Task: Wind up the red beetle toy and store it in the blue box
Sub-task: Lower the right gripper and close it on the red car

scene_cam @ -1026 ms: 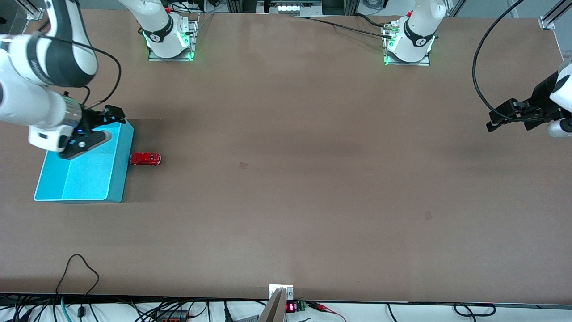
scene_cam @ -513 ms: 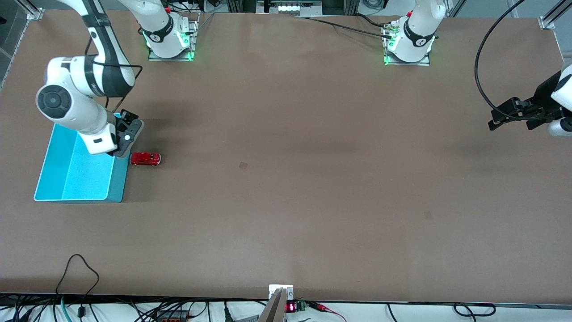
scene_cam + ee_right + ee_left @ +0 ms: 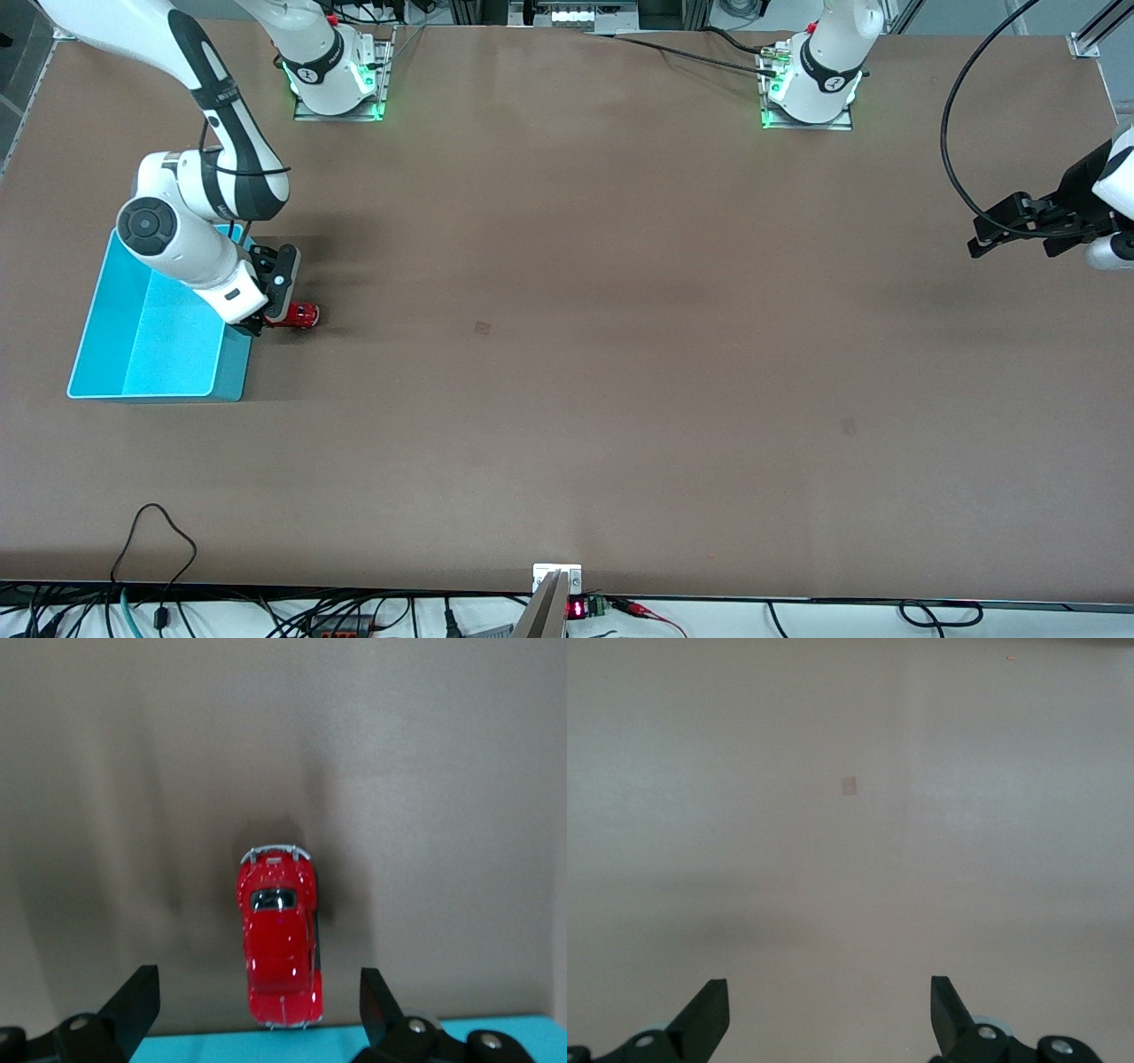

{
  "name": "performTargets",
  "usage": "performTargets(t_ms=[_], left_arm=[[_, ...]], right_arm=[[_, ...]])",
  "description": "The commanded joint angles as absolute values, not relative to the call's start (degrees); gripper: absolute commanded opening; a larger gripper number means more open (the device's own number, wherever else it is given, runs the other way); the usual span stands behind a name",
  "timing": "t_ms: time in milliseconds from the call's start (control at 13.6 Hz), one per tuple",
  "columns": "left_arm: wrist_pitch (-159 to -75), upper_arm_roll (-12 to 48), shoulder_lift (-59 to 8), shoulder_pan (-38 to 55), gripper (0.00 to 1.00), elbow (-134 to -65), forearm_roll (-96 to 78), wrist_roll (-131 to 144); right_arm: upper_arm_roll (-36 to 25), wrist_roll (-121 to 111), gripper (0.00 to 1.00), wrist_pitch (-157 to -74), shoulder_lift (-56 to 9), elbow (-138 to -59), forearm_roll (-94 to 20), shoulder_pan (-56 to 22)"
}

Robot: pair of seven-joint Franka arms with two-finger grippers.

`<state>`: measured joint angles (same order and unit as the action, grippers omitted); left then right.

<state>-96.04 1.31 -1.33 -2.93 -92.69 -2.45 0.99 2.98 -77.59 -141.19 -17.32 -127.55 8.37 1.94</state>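
While the left gripper (image 3: 974, 248) waits, spread wide, the approach step is performed.
The red beetle toy (image 3: 278, 939), beside the blue box (image 3: 146, 354), is framed by the wide-open right gripper (image 3: 252, 1010); descent and closure are judged necessary next.

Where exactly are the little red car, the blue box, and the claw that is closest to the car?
red beetle toy (image 3: 278, 939), right wrist view, on its roof.
blue box (image 3: 232, 372), front view, on its outer wall beside the toy.
right gripper (image 3: 252, 1005), right wrist view, midway between its open fingertips.

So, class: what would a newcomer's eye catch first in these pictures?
The blue box at the right arm's end of the table, with the red beetle toy on the table beside it. The open right gripper hangs over the toy; the open left gripper waits at the other end.
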Motion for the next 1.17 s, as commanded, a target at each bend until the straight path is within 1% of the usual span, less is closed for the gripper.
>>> performTargets(t_ms=[0, 586, 659, 733, 953, 1099], left_arm=[[-94.7, 1.3, -1.4, -3.2, 1.0, -91.8, -2.7, 0.7], [-94.6, 1.2, -1.4, -3.2, 1.0, -91.9, -2.9, 0.8], [-94.6, 1.2, -1.4, -3.2, 1.0, -92.0, -2.9, 0.8], [-94.5, 1.2, -1.4, -3.2, 1.0, -92.0, -2.9, 0.8], [-94.7, 1.3, -1.5, -3.1, 1.0, -91.8, -3.1, 0.8], [-94.7, 1.3, -1.5, -3.1, 1.0, -91.9, -3.1, 0.8]], right_arm=[[4.0, -80.6, 1.0, -145.1, -18.2, -128.9, 9.1, 2.9], [4.0, -81.2, 1.0, -148.6, -20.9, -130.2, 9.1, 3.1], [4.0, -81.2, 0.97, -149.7, -21.1, -130.2, 9.1, 3.1], [4.0, -81.2, 0.89, -149.9, -21.3, -130.2, 9.1, 3.1], [4.0, -81.2, 0.77, -150.0, -21.3, -130.1, 9.1, 3.1], [4.0, -81.2, 0.62, -150.1, -21.3, -130.0, 9.1, 3.2]])
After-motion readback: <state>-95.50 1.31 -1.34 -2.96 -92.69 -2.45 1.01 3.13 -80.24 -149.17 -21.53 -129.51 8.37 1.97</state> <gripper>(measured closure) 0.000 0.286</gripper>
